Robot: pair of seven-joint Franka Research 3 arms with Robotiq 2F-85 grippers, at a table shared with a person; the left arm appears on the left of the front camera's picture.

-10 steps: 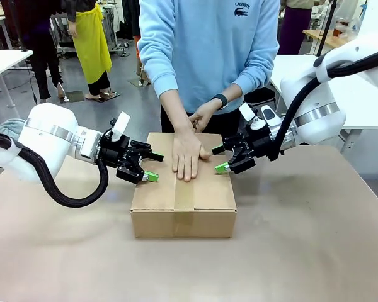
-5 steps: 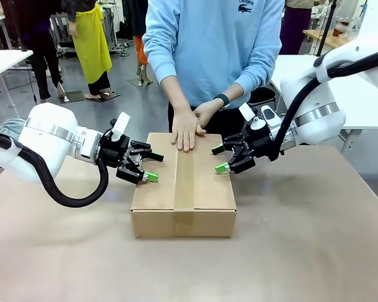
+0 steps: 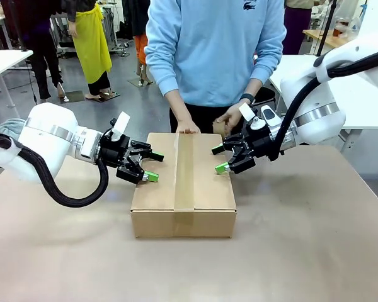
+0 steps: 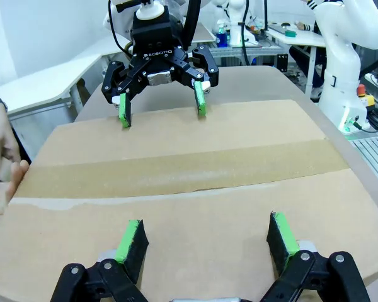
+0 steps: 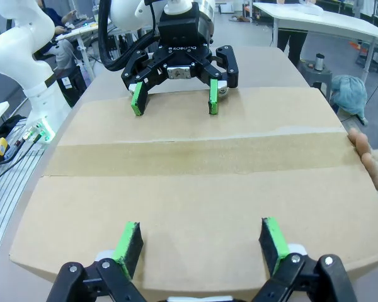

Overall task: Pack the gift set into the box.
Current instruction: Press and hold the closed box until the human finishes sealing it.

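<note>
Front view: the box [image 3: 183,184] is sitting closed in the middle of the table [image 3: 315,251], a strip of tape [image 3: 184,170] running along its top seam; the gift set cannot be made out.
Left gripper [image 3: 152,165]: it is hovering at the box's left edge, fingers spread wide and holding nothing, staying where it was a second ago.
Right gripper [image 3: 218,159]: it is hovering over the box's right edge, jaws wide apart and empty, also not having moved.
Person: one hand [image 3: 188,128] is now resting only at the far edge of the box, having slid back from the middle of the lid; the other hand [image 3: 230,116] is hanging clear of the box behind the right gripper.
Left wrist view: its own green pads [image 4: 130,240] are standing apart above the cardboard, facing the other gripper across the taped seam.
Right wrist view: its own fingers [image 5: 271,237] are likewise standing wide over the lid.
</note>
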